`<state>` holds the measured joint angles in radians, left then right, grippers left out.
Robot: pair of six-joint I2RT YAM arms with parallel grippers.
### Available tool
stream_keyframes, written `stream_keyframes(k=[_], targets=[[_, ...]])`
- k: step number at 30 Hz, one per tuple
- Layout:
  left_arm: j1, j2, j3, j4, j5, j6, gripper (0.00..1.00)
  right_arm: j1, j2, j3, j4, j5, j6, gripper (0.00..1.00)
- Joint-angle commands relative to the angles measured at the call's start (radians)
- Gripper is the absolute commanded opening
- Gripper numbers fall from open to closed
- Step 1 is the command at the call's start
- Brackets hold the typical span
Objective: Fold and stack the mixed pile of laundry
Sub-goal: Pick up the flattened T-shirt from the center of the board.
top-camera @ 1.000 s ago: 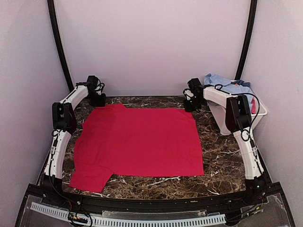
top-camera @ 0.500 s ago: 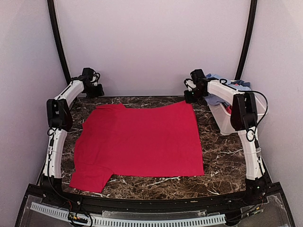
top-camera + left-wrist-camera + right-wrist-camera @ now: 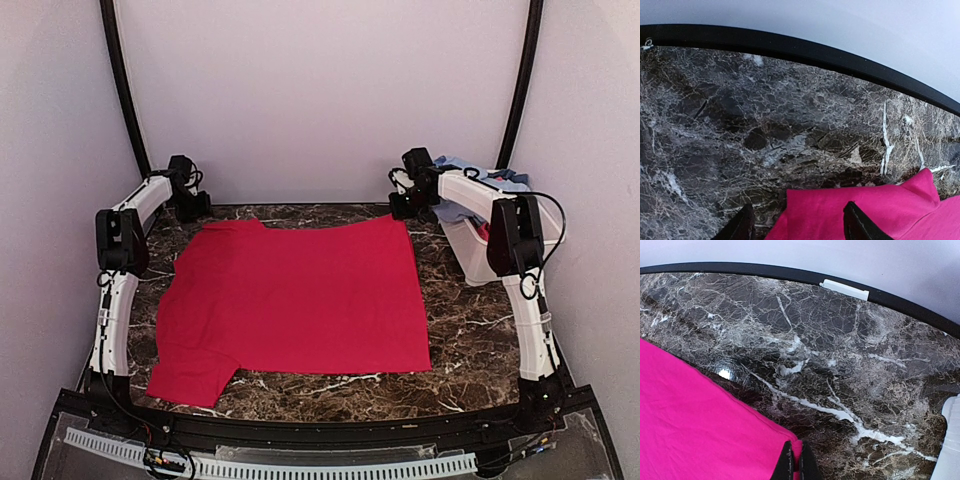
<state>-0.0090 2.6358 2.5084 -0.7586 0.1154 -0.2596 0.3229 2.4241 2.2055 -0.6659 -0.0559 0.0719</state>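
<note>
While the left hand (image 3: 799,206) hangs over the far left corner of the worktop (image 3: 470,340), its fingers stand spread. One corner of the red shirt (image 3: 300,300) lies on the stone under the gap, pinched by neither finger. That fits a corner about to be gripped, as the open hand comes down to it.

The shirt is spread across the middle of the worktop. Both sleeves are on the left side and the straight hem runs down the right. It looks smooth enough to fold, though the near sleeve juts out toward the front edge and would probably need tucking in first.

At the far right corner of the hem, the right hand (image 3: 795,446) has its fingers pressed together on the cloth. The corner lifts a little toward it. My guess is that it holds this corner to draw the far edge straight before laying it down.

Further right stands the tub (image 3: 470,262), touching the side wall. The rest of the pile (image 3: 470,170) sits heaped in it, light blue on top, waiting its turn. No folded stack shows anywhere, so the task seems to be at an early stage.
</note>
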Motion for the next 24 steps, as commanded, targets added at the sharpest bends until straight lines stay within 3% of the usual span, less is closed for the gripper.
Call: stream_keyframes(k=[1, 10, 13, 14, 18, 20, 24], targets=[[-0.003, 0.02, 0.017, -0.031, 0.051, -0.017, 0.58, 0.005, -0.022, -0.007, 0.023, 0.007, -0.007, 0.0], [-0.004, 0.058, 0.039, -0.057, 0.092, -0.052, 0.54, 0.004, -0.016, 0.005, 0.023, 0.013, -0.008, 0.0], [-0.007, 0.058, 0.04, -0.061, 0.107, -0.05, 0.41, 0.004, -0.014, 0.004, 0.023, 0.012, -0.008, 0.0], [-0.01, 0.055, 0.038, -0.06, 0.108, -0.048, 0.31, 0.003, -0.014, 0.003, 0.023, 0.011, -0.008, 0.0], [-0.011, 0.032, 0.032, -0.038, 0.109, -0.05, 0.09, 0.004, -0.015, 0.001, 0.022, 0.01, -0.007, 0.0], [-0.011, 0.02, 0.033, -0.017, 0.105, -0.052, 0.02, 0.003, -0.017, 0.001, 0.021, 0.01, -0.01, 0.0], [-0.011, -0.013, 0.033, 0.014, 0.093, -0.044, 0.0, 0.004, -0.029, -0.001, 0.02, 0.013, -0.015, 0.0]])
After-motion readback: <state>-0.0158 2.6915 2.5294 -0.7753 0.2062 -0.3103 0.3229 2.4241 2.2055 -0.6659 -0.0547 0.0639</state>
